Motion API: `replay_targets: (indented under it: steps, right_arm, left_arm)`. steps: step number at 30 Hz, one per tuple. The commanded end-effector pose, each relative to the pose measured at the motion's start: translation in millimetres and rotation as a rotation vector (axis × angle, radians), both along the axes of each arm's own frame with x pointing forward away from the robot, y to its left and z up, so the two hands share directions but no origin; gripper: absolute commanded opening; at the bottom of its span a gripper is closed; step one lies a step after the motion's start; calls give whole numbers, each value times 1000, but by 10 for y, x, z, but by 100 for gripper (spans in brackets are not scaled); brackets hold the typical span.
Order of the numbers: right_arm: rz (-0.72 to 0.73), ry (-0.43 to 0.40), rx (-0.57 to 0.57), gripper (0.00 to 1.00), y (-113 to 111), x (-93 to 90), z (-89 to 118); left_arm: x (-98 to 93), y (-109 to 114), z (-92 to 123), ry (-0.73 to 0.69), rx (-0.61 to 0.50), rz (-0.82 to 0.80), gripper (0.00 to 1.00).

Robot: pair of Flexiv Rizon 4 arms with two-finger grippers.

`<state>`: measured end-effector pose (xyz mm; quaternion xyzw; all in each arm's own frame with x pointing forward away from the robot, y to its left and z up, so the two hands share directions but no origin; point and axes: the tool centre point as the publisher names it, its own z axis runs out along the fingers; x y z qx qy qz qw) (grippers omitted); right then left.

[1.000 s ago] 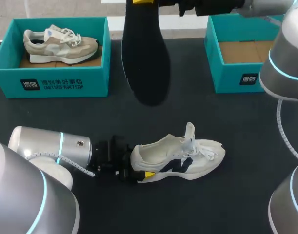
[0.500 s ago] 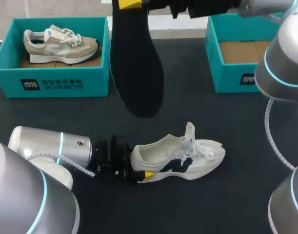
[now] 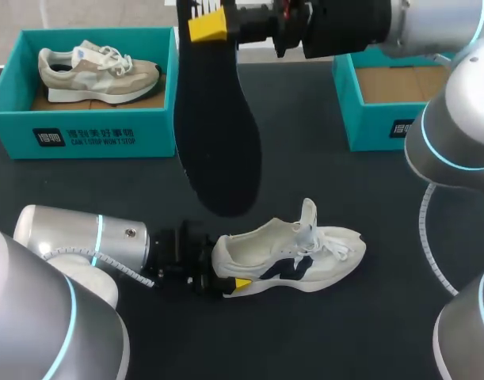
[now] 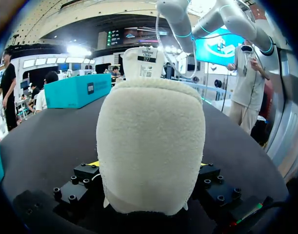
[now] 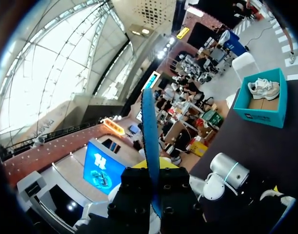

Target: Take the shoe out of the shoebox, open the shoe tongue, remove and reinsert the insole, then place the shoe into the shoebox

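Note:
A white shoe (image 3: 293, 255) sits upright on the black table, toe pointing right and tongue (image 3: 308, 214) standing up. My left gripper (image 3: 226, 267) is at its heel. In the left wrist view the fleecy heel (image 4: 151, 146) fills the gap of that gripper (image 4: 149, 168), with a finger against each side. My right gripper (image 3: 208, 22) hangs high over the table's far side, shut on the upper end of a black insole (image 3: 218, 134). The insole dangles down, its lower end still high above the table. The right wrist view shows the insole (image 5: 149, 141) edge-on in the gripper (image 5: 156, 187).
A teal shoebox (image 3: 83, 134) at the back left holds a beige shoe (image 3: 95, 73). A second teal shoebox (image 3: 384, 127) at the back right shows only its cardboard floor. The table (image 3: 368, 332) is dark and bare in front of the white shoe.
My right gripper has carried the insole left and toward the front, so its lower end now hangs closer to the white shoe. The left arm and the shoe have kept still.

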<state>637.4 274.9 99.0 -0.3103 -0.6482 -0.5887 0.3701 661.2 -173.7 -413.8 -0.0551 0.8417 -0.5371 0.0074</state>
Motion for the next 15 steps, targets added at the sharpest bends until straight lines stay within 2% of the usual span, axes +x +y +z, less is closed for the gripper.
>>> replay_targets:
  steps: [1,15]
  right_arm:
    - [20,2,-17,0,-8,9,20]
    - [27,-4,-21,0,-4,1,17]
  left_arm:
    - [-39,1,-32,0,2,1,0]
    - [-39,1,-32,0,2,1,0]
